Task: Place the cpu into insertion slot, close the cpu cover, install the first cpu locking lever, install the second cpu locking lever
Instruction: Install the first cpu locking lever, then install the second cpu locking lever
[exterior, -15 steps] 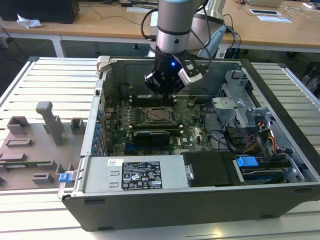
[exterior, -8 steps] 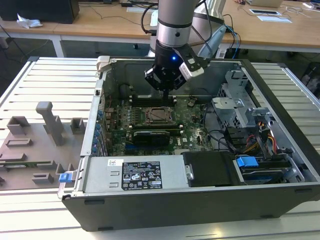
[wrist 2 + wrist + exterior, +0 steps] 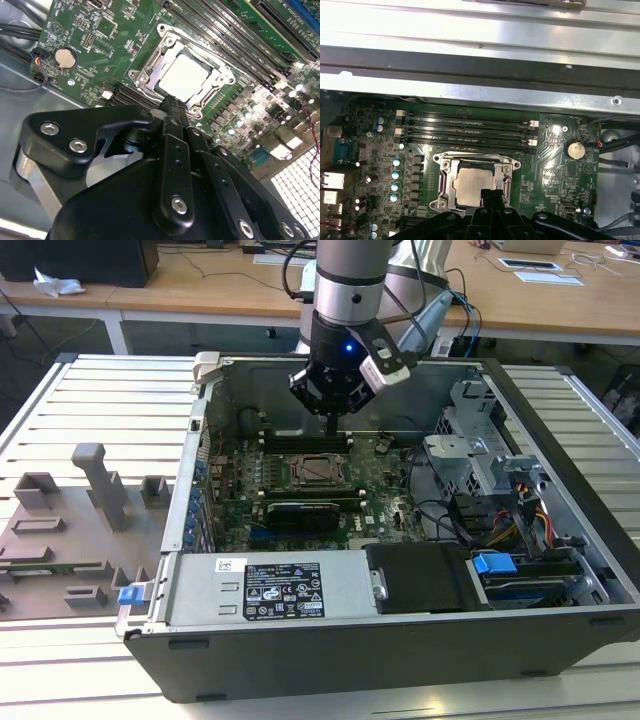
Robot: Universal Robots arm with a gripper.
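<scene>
Exterior view: the claw (image 3: pixel 331 425) is being shown hanging inside the open computer case (image 3: pixel 560 540), just above the motherboard (image 3: pixel 385 510), with its tips over the far edge of the insertion slot (image 3: pixel 316 471). Its fingers are being seen pressed together into one narrow black tip, nothing being gripped between them. Whether that tip is touching the slot frame cannot be told.

In the second wrist view the claw (image 3: pixel 170 102) is being seen closed, its tip lying at the edge of the cpu (image 3: pixel 183 77). The cpu is being shown seated flat in the insertion slot (image 3: pixel 145 75), its silver-grey top bright and square. The cpu cover (image 3: pixel 220 75) is being shown lying down around the chip as a steel frame, the chip being visible through its window. Whether the locking levers are latched cannot be told.

In the first wrist view the claw (image 3: pixel 492 196) is being seen at the edge of the cpu (image 3: pixel 470 180), which is being framed by the cpu cover (image 3: pixel 446 177). Long memory slots (image 3: pixel 470 131) are being shown just beside the socket, and a coin cell (image 3: pixel 575 149) well apart from it. The case is being carried on a slatted surface (image 3: pixel 100 400).
</scene>
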